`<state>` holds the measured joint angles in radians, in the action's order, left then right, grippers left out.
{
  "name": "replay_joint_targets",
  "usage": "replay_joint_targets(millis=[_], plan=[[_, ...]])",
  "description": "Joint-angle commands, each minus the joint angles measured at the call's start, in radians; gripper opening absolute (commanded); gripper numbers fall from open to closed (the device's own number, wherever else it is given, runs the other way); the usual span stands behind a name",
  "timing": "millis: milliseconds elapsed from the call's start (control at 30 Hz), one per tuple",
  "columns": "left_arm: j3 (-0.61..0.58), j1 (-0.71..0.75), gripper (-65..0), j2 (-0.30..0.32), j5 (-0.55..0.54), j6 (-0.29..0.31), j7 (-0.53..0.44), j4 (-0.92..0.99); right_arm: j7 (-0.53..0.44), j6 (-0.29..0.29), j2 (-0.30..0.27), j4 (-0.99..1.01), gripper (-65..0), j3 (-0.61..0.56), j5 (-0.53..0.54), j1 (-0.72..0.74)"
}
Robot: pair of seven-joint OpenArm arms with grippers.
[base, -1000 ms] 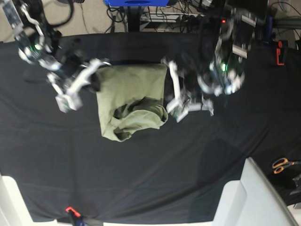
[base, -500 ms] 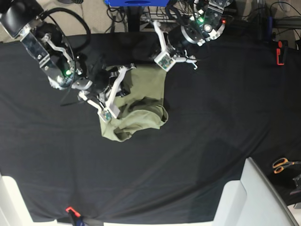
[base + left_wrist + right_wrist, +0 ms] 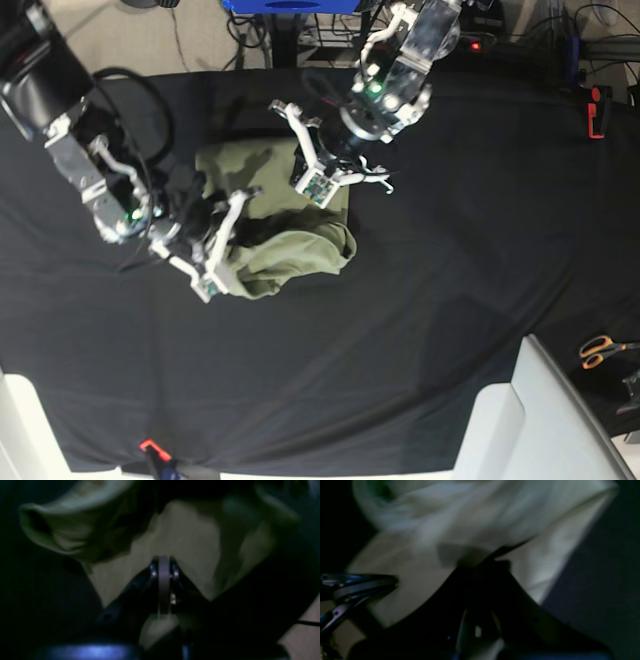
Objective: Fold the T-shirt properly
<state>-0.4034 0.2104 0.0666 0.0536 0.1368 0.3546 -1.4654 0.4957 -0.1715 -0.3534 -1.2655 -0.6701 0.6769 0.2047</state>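
Observation:
The pale green T-shirt (image 3: 290, 245) lies mostly flat on the black table cover (image 3: 450, 300), its near end turned up and rumpled. My left gripper (image 3: 345, 172) reaches down from the top of the base view to the shirt's upper right edge. In the left wrist view its jaws (image 3: 163, 562) are pressed together with cloth (image 3: 190, 537) just beyond the tips. My right gripper (image 3: 222, 232) is at the shirt's left edge. Its dark jaws (image 3: 482, 561) meet over the fabric (image 3: 475, 517). Whether either one pinches cloth is unclear.
Orange-handled scissors (image 3: 600, 350) lie at the right edge. A white object (image 3: 540, 420) stands at the bottom right corner. A red item (image 3: 596, 110) sits at the far right, and a small red clip (image 3: 150, 447) at the front edge.
Both arms swung in onto the shirt: the left from the right side via the top, the right from the upper left down to the left edge. The shirt's upper part still lies flat, nearly where it was.

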Motion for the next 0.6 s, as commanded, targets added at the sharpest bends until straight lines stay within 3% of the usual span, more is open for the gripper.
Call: replay_joint_targets(millis=[0, 333, 567], plan=[[-0.016, -0.015, -65.0, -0.009, -0.005, 0.002, -0.015, 0.016, -0.025, -0.021, 0.001, -0.003, -65.0, 0.006, 0.010, 0.032], [-0.053, -0.021, -65.0, -0.023, -0.004, 0.002, -0.012, 0.144, -0.047, -0.046, 0.009, 0.050, -65.0, 0.040, 0.007, 0.097], [-0.053, -0.012, -65.0, -0.023, -0.004, 0.002, -0.009, 0.084, -0.047, -0.047, 0.012, 0.132, -65.0, 0.120, 0.005, 0.135]])
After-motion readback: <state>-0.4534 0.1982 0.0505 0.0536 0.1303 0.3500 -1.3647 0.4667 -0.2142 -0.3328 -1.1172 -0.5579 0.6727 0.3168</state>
